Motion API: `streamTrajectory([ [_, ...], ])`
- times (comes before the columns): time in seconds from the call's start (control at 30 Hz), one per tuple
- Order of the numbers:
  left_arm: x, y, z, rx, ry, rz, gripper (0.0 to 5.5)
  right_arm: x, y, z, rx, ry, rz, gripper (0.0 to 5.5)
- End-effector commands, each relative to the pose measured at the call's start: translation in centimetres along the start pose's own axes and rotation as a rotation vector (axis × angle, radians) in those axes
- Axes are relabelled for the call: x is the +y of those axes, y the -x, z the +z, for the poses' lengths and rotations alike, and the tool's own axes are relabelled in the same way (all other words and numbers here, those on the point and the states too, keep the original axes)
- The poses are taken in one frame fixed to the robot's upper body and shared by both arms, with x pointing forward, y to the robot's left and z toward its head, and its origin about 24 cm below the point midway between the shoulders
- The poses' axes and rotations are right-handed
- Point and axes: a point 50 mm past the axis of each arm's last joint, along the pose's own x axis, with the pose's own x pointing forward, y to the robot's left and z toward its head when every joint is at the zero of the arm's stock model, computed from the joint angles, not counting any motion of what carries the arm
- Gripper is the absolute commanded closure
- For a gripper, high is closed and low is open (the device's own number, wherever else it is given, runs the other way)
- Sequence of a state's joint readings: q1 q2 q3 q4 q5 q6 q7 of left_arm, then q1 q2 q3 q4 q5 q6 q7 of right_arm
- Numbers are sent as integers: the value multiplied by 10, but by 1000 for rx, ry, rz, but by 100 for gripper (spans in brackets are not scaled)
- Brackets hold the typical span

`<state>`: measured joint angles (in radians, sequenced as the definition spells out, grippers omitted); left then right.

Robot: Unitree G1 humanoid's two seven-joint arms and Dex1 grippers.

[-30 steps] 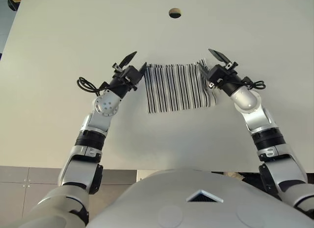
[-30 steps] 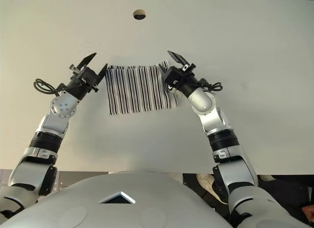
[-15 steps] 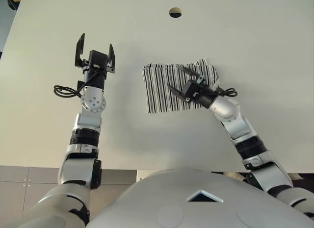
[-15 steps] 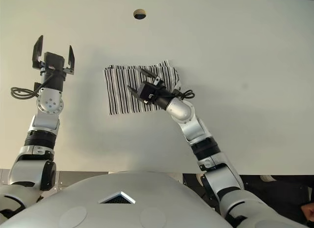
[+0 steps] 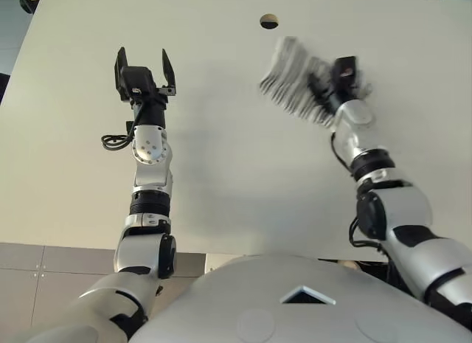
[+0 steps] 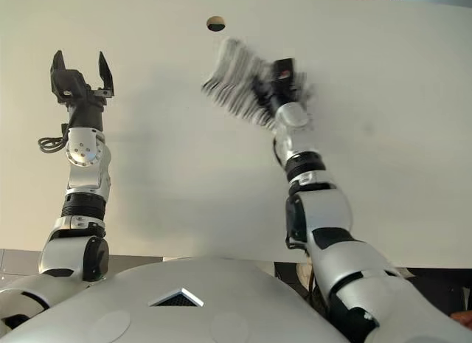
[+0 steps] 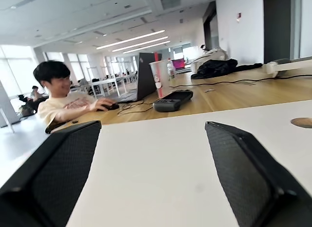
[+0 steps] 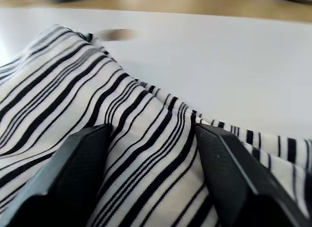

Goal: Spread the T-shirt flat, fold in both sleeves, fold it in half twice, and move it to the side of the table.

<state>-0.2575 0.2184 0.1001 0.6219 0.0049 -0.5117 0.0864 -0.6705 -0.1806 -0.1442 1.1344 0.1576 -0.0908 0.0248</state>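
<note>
Bare table (image 5: 221, 173) surface between the two arms at frame centre, passable. Left gripper (image 5: 145, 63) upper left, fingers spread, gap between them free. Upper right: bunched T-shirt (image 5: 284, 70) fills the gap between the parted fingers of the right gripper (image 5: 318, 88), near the table hole (image 5: 269, 21).

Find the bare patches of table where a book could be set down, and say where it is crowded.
Bare: the table stretch between the two arms, and the part right of the right arm. Crowded: the far middle, where the shirt sits at the right gripper near the hole.
</note>
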Motion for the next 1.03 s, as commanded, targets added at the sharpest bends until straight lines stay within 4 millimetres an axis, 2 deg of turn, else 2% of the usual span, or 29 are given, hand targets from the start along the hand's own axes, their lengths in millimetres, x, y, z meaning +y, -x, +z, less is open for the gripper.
streamTrajectory([
  [0.03, -11, -9, 1, -34, 111, 96, 153, -130, 36, -31, 164, -252, -637, 234],
  [0.2, -18, -5, 1, -88, 169, 128, 153, -186, 70, -40, 109, -433, -886, 234],
  [0.33, -14, 3, -4, -103, 155, 157, 153, -210, 92, -47, 88, -440, -1032, 234],
  [0.43, -18, 0, 1, -134, 130, 137, 153, -224, 103, -35, -1, -355, -1120, 234],
  [0.47, -21, -3, 4, -147, 127, 120, 153, -225, 100, -19, -89, -304, -1125, 234],
  [0.5, -28, -7, 8, -156, 128, 90, 153, -218, 91, 2, -207, -237, -1096, 234],
  [0.53, -38, -14, 13, -162, 134, 55, 153, -195, 74, 34, -363, -133, -1012, 234],
  [0.57, -49, -22, 19, -167, 146, 21, 153, -167, 60, 59, -505, -56, -912, 234],
  [0.6, -64, -31, 27, -162, 174, -19, 153, -126, 46, 78, -626, 23, -775, 234],
  [0.67, -87, -42, 39, -163, 218, -81, 153, -50, 29, 90, -754, 133, -532, 234],
  [0.7, -94, -44, 41, -164, 228, -92, 153, -10, 25, 84, -781, 207, -414, 234],
  [0.73, -98, -44, 42, -163, 232, -97, 153, 13, 25, 78, -796, 254, -347, 234],
  [0.8, -99, -36, 33, -160, 188, -104, 153, 43, 28, 57, -799, 338, -256, 234],
  [0.87, -93, -22, 17, -128, 144, -91, 153, 62, 34, 31, -775, 404, -143, 234],
  [0.93, -95, -15, 14, -135, 143, -91, 153, 63, 40, 17, -768, 410, -90, 234],
  [1.03, -99, -5, 15, -174, 161, -98, 153, 61, 48, 12, -822, 413, -59, 234],
])
